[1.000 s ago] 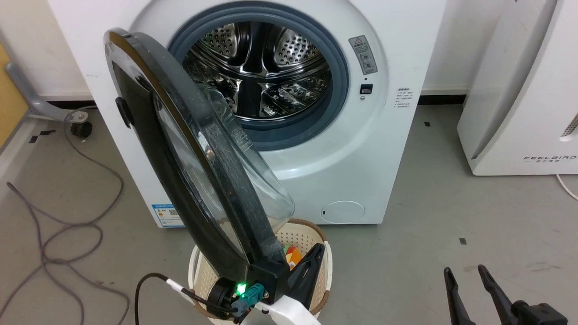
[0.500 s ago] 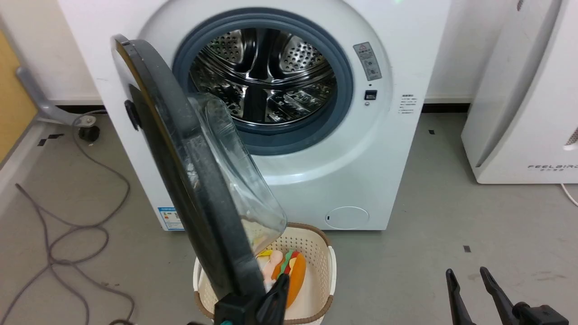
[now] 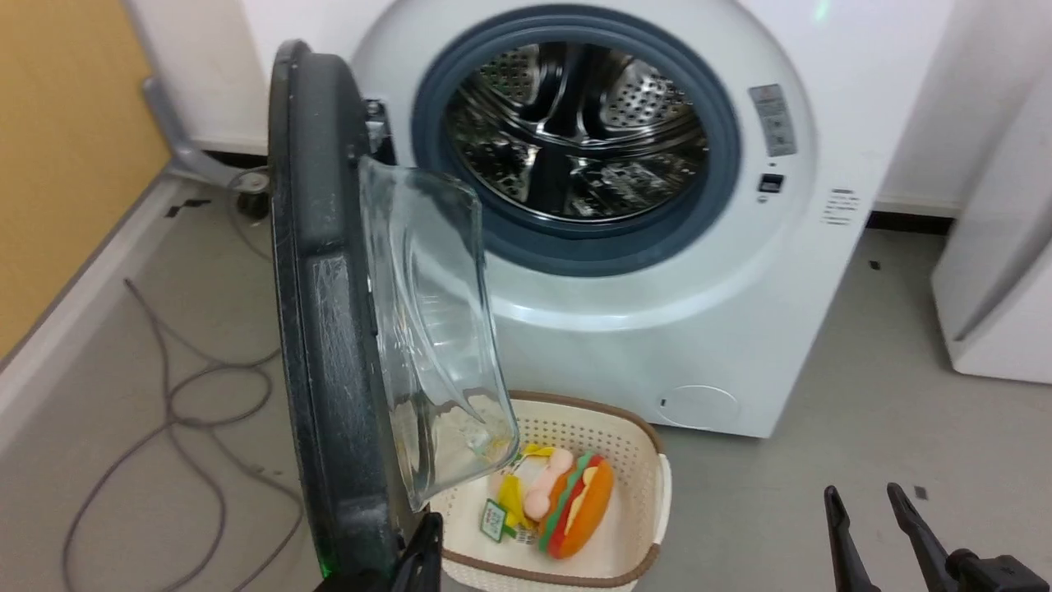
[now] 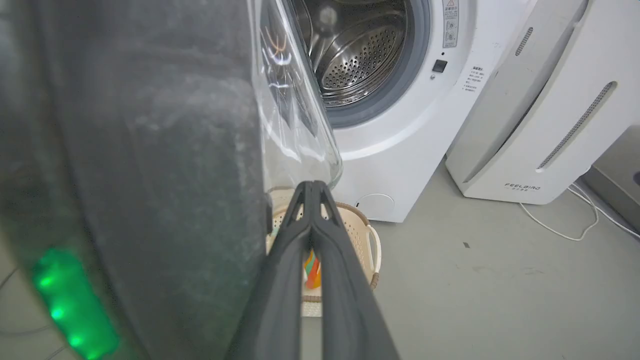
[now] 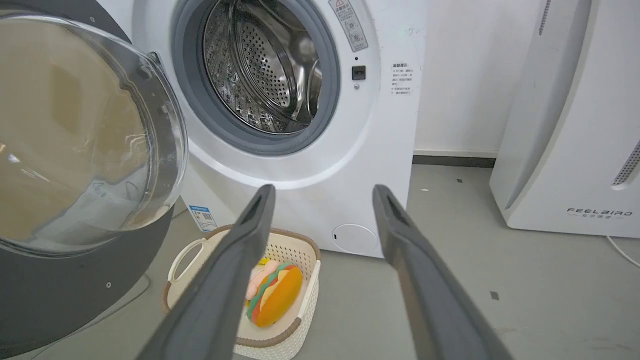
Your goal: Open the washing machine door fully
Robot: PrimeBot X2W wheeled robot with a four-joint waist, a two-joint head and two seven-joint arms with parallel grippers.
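Observation:
The washing machine door (image 3: 325, 329) stands swung out from the white machine (image 3: 740, 329), about edge-on in the head view. Its black rim faces me and its clear glass bowl (image 3: 427, 329) bulges to the right. My left gripper (image 3: 429, 530) is shut and empty. It lies close along the inner side of the door's lower rim (image 4: 150, 150), with its tips (image 4: 311, 187) by the glass; whether it touches the door I cannot tell. My right gripper (image 3: 863, 497) hangs open at the lower right, well clear of the door. Its fingers (image 5: 255, 220) are spread wide before the machine.
A cream basket (image 3: 575, 404) with a plush burger (image 3: 579, 501) sits on the floor under the door's edge. The steel drum (image 3: 583, 131) is exposed. A white appliance (image 3: 1003, 288) stands at the right. Cables (image 3: 181, 411) loop on the floor at the left, by a yellow wall (image 3: 66, 148).
The head camera has turned, shifting the whole scene right. The door has swung further out from the machine, from slanted to about edge-on, with my shut left gripper following its lower rim. The right gripper has moved a little.

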